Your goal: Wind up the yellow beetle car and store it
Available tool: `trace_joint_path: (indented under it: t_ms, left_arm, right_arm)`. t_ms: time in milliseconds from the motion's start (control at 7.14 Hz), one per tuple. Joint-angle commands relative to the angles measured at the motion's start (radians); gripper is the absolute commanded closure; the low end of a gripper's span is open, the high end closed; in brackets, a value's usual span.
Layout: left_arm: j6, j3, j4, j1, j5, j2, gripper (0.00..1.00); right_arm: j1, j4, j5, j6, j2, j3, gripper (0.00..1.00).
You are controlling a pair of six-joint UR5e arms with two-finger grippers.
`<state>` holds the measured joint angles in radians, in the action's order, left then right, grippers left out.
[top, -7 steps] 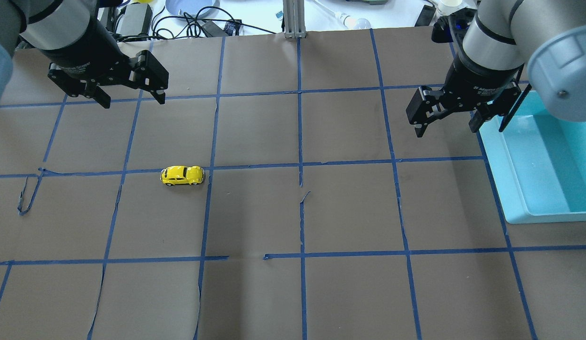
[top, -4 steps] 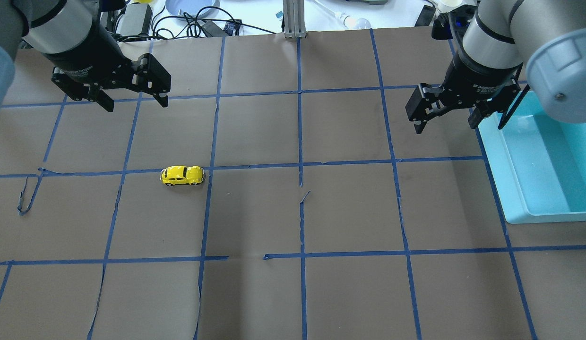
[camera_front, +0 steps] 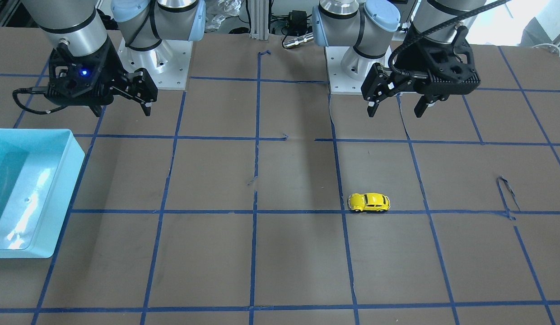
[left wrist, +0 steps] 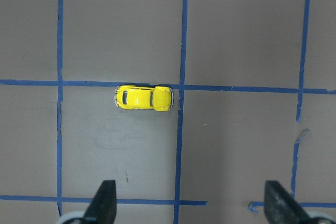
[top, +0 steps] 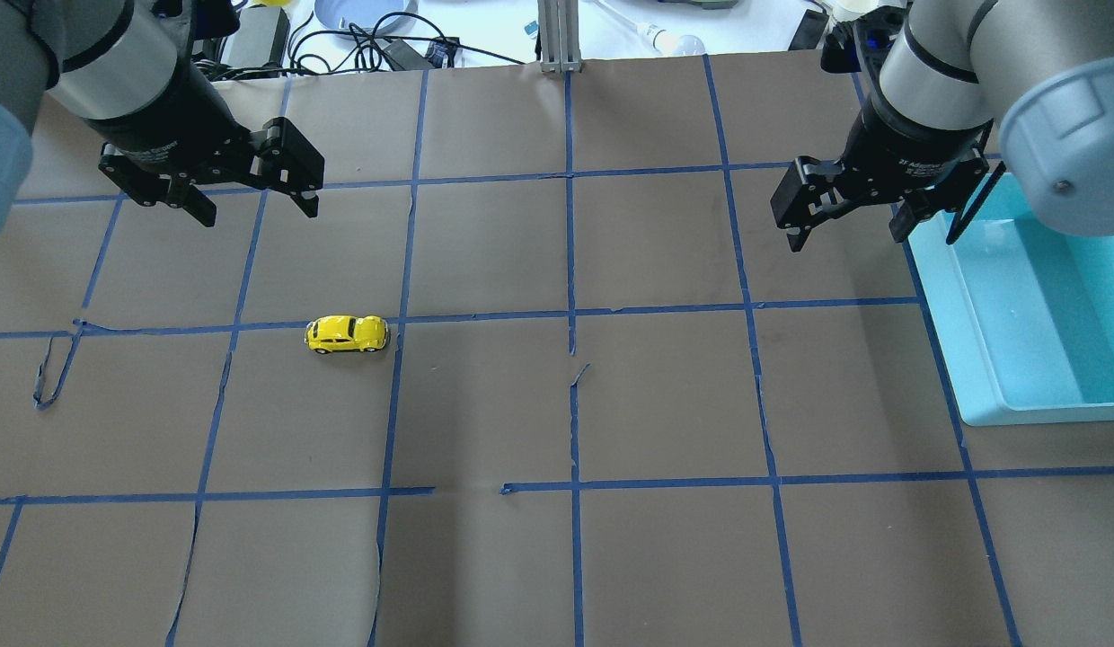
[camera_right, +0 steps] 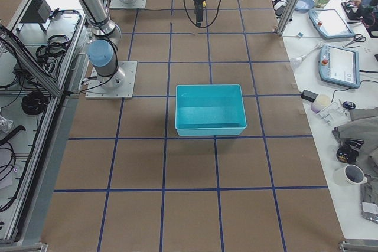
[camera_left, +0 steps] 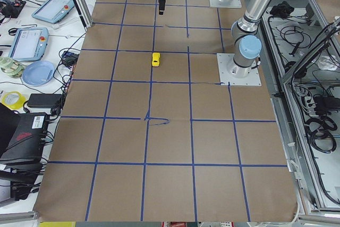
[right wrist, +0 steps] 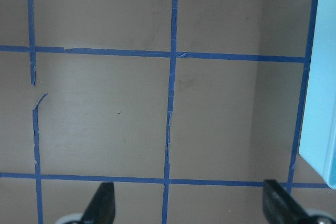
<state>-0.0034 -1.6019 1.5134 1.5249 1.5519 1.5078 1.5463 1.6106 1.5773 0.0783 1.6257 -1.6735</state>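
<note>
Table (top: pixel 656 395): yellow beetle car (top: pixel 348 333) untouched; left claw (top: pixel 256 208), right claw (top: pixel 846 235) spread.

Brown-papered desk (top: pixel 665 404), blue tape grid (top: pixel 656 314). Blue plate (top: pixel 359 13) and black power brick (top: pixel 256 31) lie beyond left gripper (top: pixel 258 211).

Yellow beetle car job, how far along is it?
Nothing looks done yet: the yellow beetle car sits on the table, untouched. In hand: the left gripper hovers open, apart from the car; the right gripper is open beside the teal bin. Left: grasp, wind up, then store it, likely in that bin.
</note>
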Motion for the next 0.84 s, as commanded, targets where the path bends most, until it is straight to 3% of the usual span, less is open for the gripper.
trace_joint_path:
  t_ms: [0, 700]
  left_arm:
    - [-0.003, 0.011, 0.001, -0.002, 0.004, 0.009, 0.00]
    - [-0.003, 0.019, 0.007, 0.006, 0.017, 0.002, 0.00]
  right_arm:
    - [0.000, 0.002, 0.003, 0.001, 0.000, 0.000, 0.00]
    - [0.000, 0.002, 0.000, -0.008, -0.001, 0.001, 0.00]
